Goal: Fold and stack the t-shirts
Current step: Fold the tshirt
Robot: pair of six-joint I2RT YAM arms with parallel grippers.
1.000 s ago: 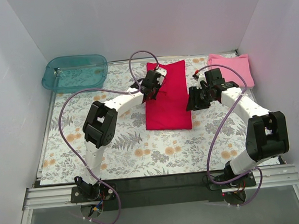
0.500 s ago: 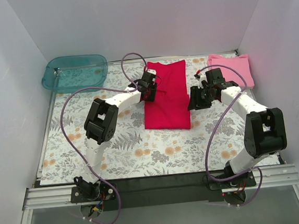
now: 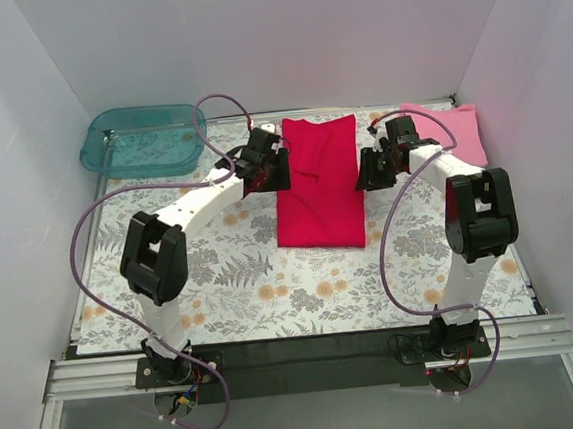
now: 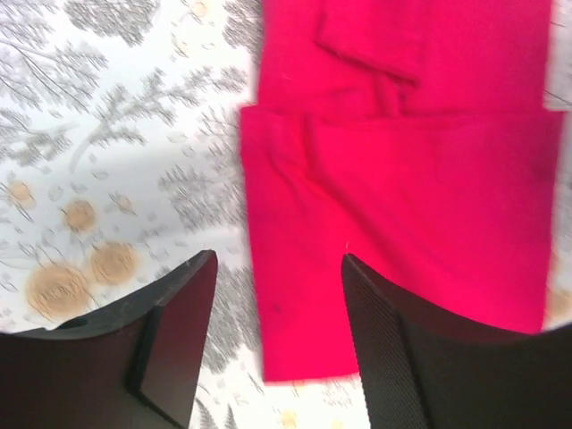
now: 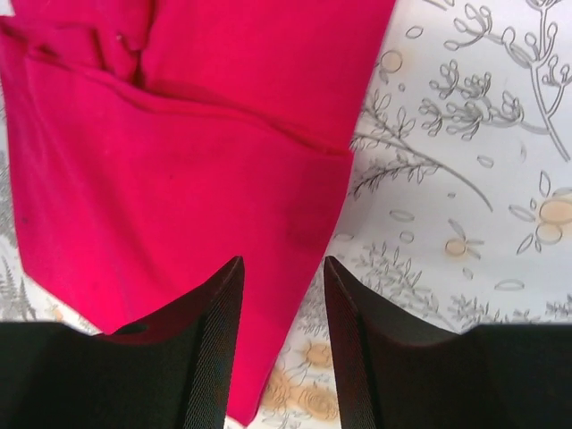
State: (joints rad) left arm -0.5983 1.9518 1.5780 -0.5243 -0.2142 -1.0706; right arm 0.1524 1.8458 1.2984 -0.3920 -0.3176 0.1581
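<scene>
The red t-shirt (image 3: 316, 187) lies folded into a long narrow rectangle in the middle of the table. My left gripper (image 3: 269, 171) hovers at its left edge, open. In the left wrist view (image 4: 279, 335) the shirt's edge (image 4: 402, 161) shows between the spread fingers, and nothing is gripped. My right gripper (image 3: 371, 170) sits at the shirt's right edge, also open. The right wrist view (image 5: 281, 344) shows the red cloth (image 5: 179, 161) and the mat under the gap. The pink t-shirt (image 3: 455, 131) lies folded at the back right corner, beyond my right arm.
A teal plastic tub (image 3: 144, 139) stands at the back left corner. A floral mat (image 3: 232, 279) covers the table. White walls close in on both sides and at the back. Purple cables loop over both arms.
My left gripper opened, let go of the red shirt and rose above its left edge. My right gripper moved toward the back along the shirt's right edge.
</scene>
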